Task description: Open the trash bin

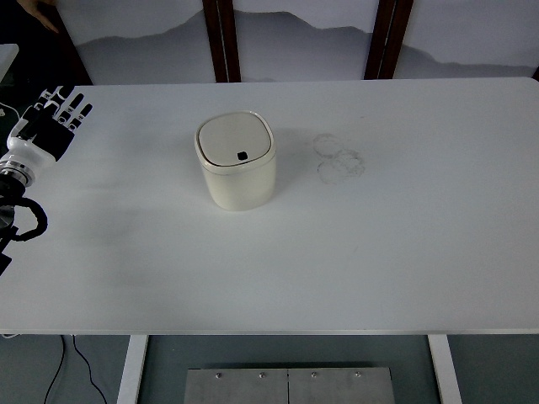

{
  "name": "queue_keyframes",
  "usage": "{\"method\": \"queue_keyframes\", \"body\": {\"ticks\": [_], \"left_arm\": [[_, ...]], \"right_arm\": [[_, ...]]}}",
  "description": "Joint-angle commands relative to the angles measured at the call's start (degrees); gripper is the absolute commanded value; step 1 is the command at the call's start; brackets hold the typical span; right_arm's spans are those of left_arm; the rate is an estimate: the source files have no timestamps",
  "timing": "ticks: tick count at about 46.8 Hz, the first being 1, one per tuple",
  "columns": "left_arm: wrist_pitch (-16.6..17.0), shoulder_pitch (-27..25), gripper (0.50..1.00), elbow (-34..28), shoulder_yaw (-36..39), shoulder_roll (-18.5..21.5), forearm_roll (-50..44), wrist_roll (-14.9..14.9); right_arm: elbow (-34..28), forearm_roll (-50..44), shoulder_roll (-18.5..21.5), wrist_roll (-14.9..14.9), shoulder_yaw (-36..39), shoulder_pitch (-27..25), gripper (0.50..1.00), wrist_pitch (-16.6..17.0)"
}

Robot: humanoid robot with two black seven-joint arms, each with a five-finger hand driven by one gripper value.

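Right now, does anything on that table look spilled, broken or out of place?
Nothing broken or tipped. The bin stands upright, lid shut. The only oddity is a few faint ring marks on the table just right of the bin, like dried cup stains. The left hand rests open at the left edge.

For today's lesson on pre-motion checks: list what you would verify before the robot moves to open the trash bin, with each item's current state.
1. Trash bin upright on the table: ok.
2. Lid closed, so the opening step is not yet done: ok.
3. Dark button on the lid visible and uncovered: ok.
4. Left hand holds nothing, fingers spread: ok.
5. Table between left hand and bin free of obstacles: ok.
6. Right hand available: cannot tell, out of view.
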Motion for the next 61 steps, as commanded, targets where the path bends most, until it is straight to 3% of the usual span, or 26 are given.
{"method": "queue_keyframes", "body": {"ticks": [1,10,49,61], "left_arm": [[0.1,0.0,1.0,0.0,0.0,0.0,0.0,0.0],[2.8,0.0,1.0,-1.3,0.2,0.1,0.1,-1.7],[2.6,0.1,1.0,-1.8,0.1,0.0,0.1,-1.8],[2.9,-2.2,1.0,-1.8,0.3,1.0,0.2,-1.7]], "right_arm": [[0.0,0.0,0.0,0.0,0.0,0.0,0.991,0.0],[0.0,-0.1,0.0,0.0,0.0,0.0,0.991,0.0],[0.0,0.0,0.0,0.0,0.0,0.0,0.991,0.0],[0.0,0.0,0.0,0.0,0.0,0.0,0.991,0.0]]}}
